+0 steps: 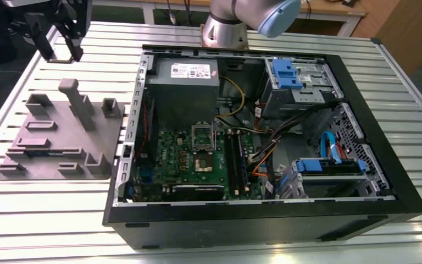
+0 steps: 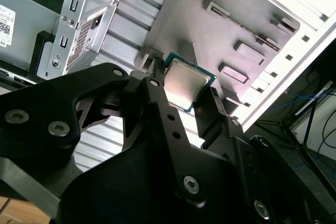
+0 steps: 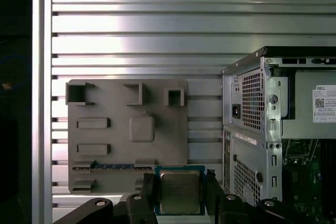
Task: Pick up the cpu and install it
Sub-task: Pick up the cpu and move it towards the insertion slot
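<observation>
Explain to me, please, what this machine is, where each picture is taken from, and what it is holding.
It is a single robot arm with a two-fingered gripper. The exterior view comes from a camera off the arm, looking down on a slatted metal table. The two wrist views come from cameras riding on the arm, looking past its black fingers. On the table lie a grey moulded tray and an open computer case with its green motherboard exposed. The gripper is shut on the cpu, a small square chip with a silvery top, held in the air outside the case.
</observation>
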You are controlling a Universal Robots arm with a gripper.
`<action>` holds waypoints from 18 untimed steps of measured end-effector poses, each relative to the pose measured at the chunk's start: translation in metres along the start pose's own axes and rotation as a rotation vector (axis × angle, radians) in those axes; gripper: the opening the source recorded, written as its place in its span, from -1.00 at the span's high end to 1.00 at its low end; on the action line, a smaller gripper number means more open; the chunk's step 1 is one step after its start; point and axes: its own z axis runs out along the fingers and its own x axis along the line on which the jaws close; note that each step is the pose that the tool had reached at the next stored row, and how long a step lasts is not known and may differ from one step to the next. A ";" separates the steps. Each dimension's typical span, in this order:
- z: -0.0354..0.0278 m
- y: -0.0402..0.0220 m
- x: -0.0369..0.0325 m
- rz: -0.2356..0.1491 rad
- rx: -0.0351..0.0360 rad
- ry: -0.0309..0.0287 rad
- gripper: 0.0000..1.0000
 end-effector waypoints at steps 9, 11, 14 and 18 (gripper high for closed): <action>0.0001 0.0002 -0.0066 0.000 0.0001 0.0000 0.06; 0.0002 0.0002 -0.0079 0.000 0.0000 0.0000 0.06; 0.0002 0.0002 -0.0101 0.000 0.0000 0.0000 0.06; 0.0003 0.0003 -0.0129 0.000 -0.0001 -0.0001 0.06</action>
